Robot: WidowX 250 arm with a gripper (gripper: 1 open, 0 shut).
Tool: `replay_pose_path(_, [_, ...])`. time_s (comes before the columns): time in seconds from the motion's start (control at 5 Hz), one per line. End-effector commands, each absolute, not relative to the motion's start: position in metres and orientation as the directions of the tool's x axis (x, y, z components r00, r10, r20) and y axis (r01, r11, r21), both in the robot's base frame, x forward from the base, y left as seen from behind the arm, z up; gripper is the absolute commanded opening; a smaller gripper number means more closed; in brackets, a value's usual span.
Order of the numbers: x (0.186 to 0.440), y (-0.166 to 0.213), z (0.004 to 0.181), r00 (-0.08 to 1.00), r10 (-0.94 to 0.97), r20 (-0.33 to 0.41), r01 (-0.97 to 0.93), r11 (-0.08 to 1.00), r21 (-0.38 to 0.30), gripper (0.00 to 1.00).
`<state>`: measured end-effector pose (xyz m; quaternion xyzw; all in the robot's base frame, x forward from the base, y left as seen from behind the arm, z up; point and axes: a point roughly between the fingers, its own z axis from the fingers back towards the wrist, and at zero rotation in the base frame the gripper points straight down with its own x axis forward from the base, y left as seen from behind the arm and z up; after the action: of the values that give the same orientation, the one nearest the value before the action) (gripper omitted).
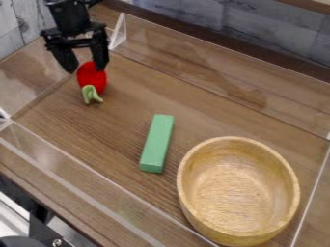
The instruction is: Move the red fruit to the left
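Note:
The red fruit (91, 77) is small and rounded, with a green leafy stem at its lower end. It lies on the wooden table at the far left. My gripper (79, 55) hangs just above it with its dark fingers spread apart, open and holding nothing. The fruit rests free on the table below the fingertips.
A green rectangular block (157, 143) lies in the middle of the table. A large wooden bowl (240, 188) stands at the front right. Clear plastic walls (77, 178) ring the table on all sides.

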<state>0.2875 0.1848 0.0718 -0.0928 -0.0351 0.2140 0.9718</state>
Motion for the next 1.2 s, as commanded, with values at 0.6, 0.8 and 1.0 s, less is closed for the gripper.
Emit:
replay_pose_path(0.6, [0.317,0.158,0.165,0.88,0.459,0.122,-0.431,0.879,-0.202,1.0])
replay_pose_path(0.8, [0.32,0.158,0.161,0.882,0.457,0.113,-0.43,0.88,-0.201,1.0])
replay_pose_path(1.0, [0.323,0.149,0.153,0.864,0.492,0.102,-0.467,0.861,-0.2,0.0])
